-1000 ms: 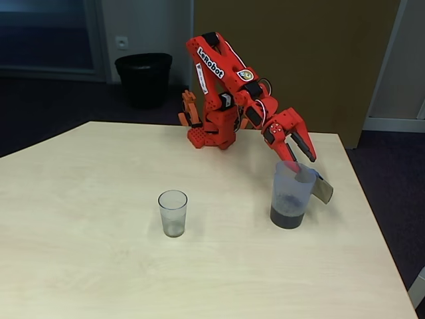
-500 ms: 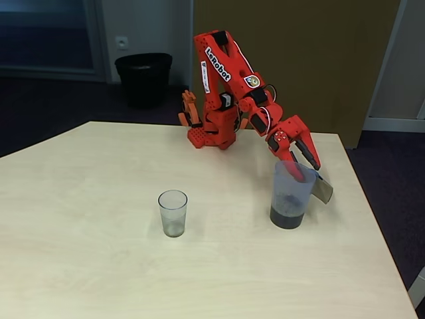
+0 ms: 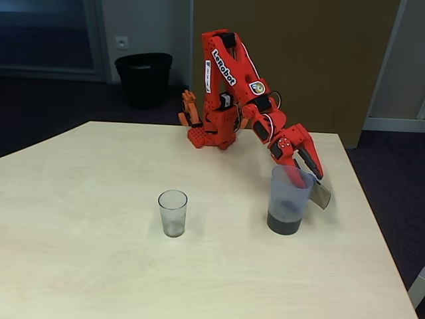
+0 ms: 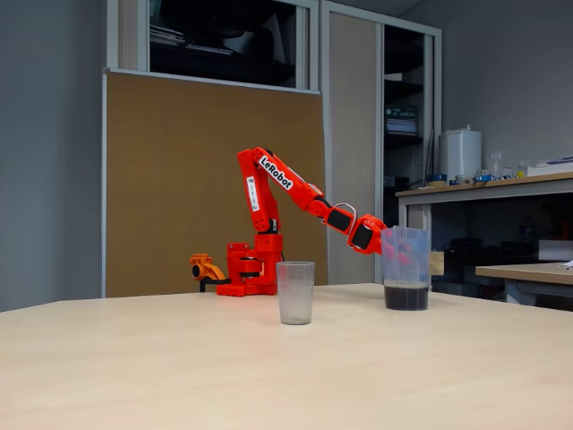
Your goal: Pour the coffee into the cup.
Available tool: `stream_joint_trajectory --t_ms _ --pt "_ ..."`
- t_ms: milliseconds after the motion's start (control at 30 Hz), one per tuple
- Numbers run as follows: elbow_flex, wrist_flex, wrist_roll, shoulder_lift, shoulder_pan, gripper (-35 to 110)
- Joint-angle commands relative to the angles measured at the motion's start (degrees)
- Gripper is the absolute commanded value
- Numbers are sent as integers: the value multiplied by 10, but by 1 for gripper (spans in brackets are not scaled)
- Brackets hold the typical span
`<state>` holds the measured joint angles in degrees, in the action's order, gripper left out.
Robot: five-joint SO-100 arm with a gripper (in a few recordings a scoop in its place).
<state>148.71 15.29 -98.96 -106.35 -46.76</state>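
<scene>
One gripper point(image 3: 302, 174) straddles the jug point(image 3: 287, 203) rim for lifting, closure indiscernible; coffee point(image 3: 285, 223) settled low; cup point(image 3: 172, 212) well apart.

Light wood-grain table point(image 3: 99, 266) is carrying three items. Cup point(image 3: 172, 213) is standing upright near centre. Translucent jug point(image 3: 288, 201), holding dark coffee point(image 3: 284, 223) at its bottom, is standing well apart to the cup's right. Red arm base point(image 3: 211, 136) is sitting at the far edge.
</scene>
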Motion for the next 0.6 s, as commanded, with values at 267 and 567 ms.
stream_joint_trajectory --t_ms 267,567 --pt "-21 83 46 47 18 15" --pt "-44 111 86 93 30 16"
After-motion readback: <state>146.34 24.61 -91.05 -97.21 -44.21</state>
